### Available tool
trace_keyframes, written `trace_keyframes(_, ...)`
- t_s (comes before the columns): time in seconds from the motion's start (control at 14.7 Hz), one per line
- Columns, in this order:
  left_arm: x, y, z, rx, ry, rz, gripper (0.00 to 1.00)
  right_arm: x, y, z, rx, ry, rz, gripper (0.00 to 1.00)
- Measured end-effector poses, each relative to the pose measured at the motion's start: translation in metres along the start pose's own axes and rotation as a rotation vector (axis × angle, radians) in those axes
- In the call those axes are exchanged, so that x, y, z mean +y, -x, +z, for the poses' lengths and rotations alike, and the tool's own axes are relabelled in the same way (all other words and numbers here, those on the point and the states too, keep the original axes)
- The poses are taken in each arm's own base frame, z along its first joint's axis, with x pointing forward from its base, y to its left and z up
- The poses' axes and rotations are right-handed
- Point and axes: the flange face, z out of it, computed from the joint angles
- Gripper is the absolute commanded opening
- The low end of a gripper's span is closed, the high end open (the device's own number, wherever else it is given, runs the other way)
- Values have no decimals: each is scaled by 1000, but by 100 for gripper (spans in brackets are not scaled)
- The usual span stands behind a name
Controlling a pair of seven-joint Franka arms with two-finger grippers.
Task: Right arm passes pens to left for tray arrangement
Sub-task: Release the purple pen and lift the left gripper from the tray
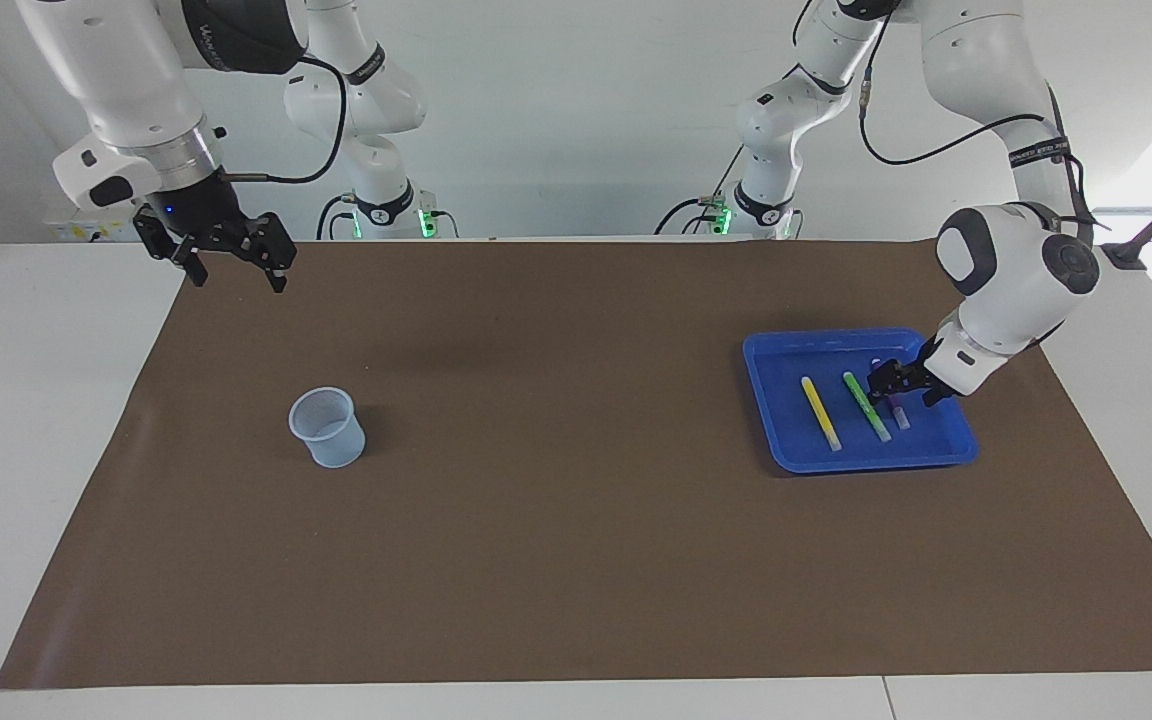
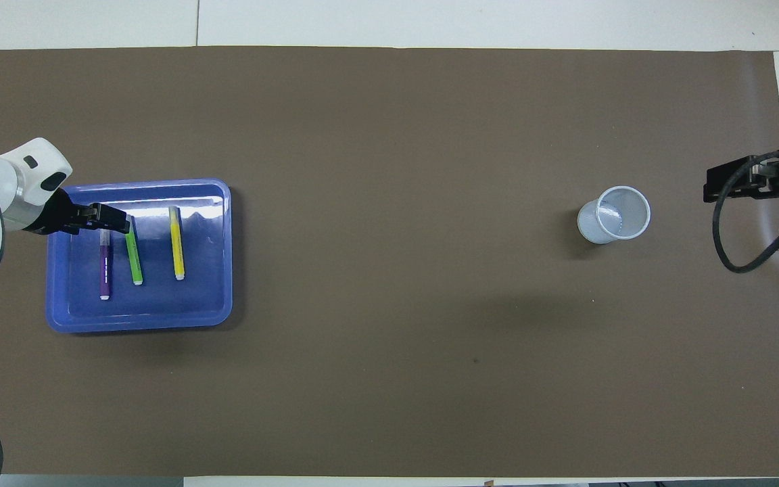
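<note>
The blue tray [image 1: 768,400] lies toward the left arm's end of the table and also shows in the overhead view [image 2: 210,270]. Three pens lie side by side in it: yellow [image 1: 820,412] [image 2: 176,243], green [image 1: 868,410] [image 2: 134,260] and purple [image 1: 900,412] [image 2: 104,267]. My left gripper [image 1: 881,380] [image 2: 115,220] is open and hovers low over the tray, above the pale ends of the purple and green pens. It holds nothing and partly hides the purple pen in the facing view. My right gripper [image 1: 231,268] [image 2: 734,184] is open and empty, waiting above the mat's corner.
A small translucent pale-blue cup [image 1: 328,428] [image 2: 614,214] stands upright on the brown mat [image 1: 576,500] toward the right arm's end. White table shows around the mat's edges.
</note>
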Motion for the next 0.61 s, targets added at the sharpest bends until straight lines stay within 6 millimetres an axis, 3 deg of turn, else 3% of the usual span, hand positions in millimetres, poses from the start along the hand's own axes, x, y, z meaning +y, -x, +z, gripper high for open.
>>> trace_keyframes(0.34, 54, 4, -26, -3, -43, 14, 100, 2, 1, -2, 3, -1, 4, 100)
trace_keyframes(0.48, 82, 17, -55, -35, -71, 21, 100, 2, 1, -2, 3, -1, 4, 100)
trace_keyframes(0.61, 110, 38, -102, -73, -105, 32, 100, 2, 1, -2, 3, -2, 4, 100)
